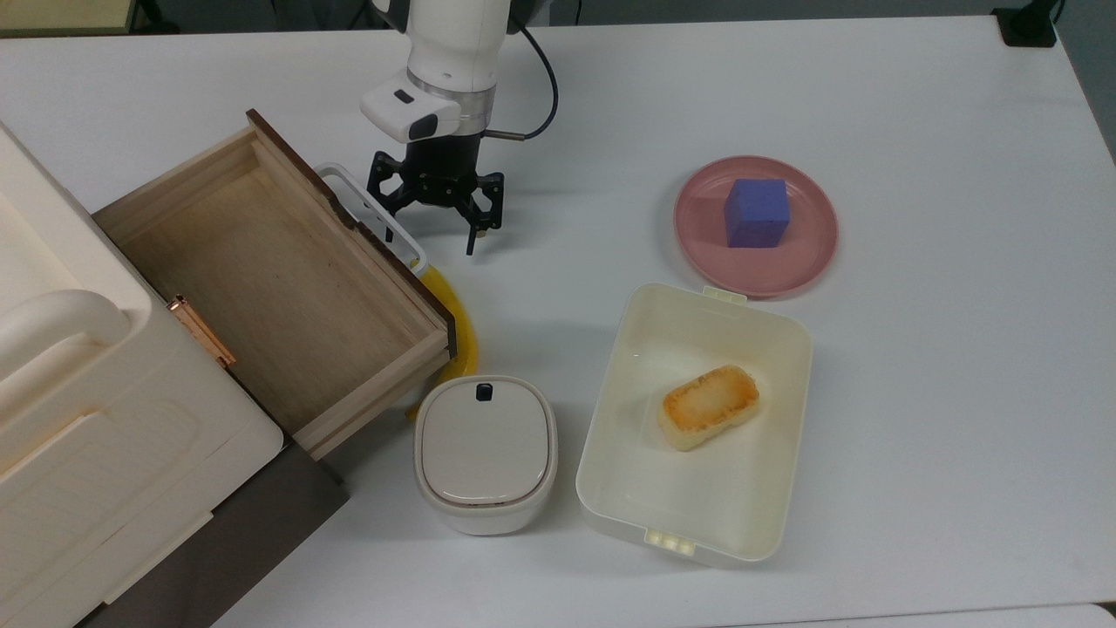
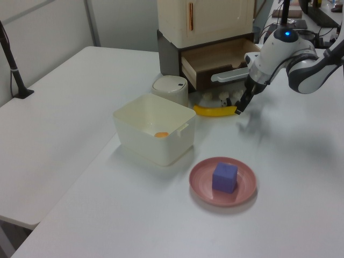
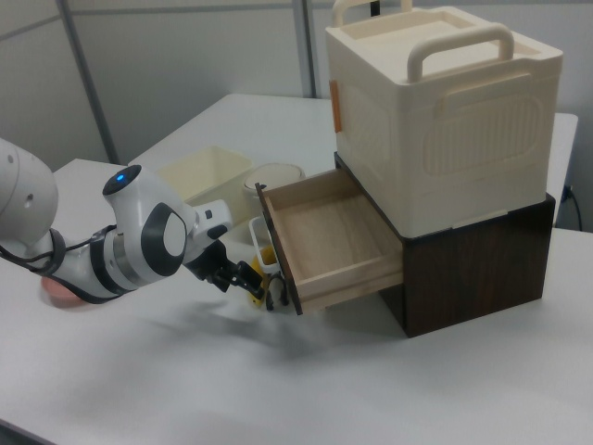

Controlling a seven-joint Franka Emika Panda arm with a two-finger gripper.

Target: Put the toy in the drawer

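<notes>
Just in front of the pulled-out drawer [image 1: 288, 296], the gripper [image 1: 433, 234] hangs low over the white table [image 1: 915, 392] with its black fingers [image 1: 475, 228] spread apart and nothing between them; in the top view it sits at the right of the drawer's white loop handle [image 1: 370, 214], above the end of the banana [image 1: 458, 323]; in the left view the fingertips reach down close to the banana's right end [image 2: 217, 110]; the toy [image 2: 224, 99], a small black-and-white figure, stands on the table just behind the banana and under the drawer's front edge, near the gripper but not touched by it; the drawer's light-wood inside holds nothing; it slides out of a dark brown cabinet [image 3: 473, 269] that carries a big cream case [image 3: 435, 111]; near the banana stands a small cream container with a lid [image 1: 485, 452]; beside that lies a cream tub [image 1: 697, 419] with a browned piece of bread [image 1: 708, 406] in it; further off, a pink plate [image 1: 755, 225] bears a blue-purple cube [image 1: 757, 212].
</notes>
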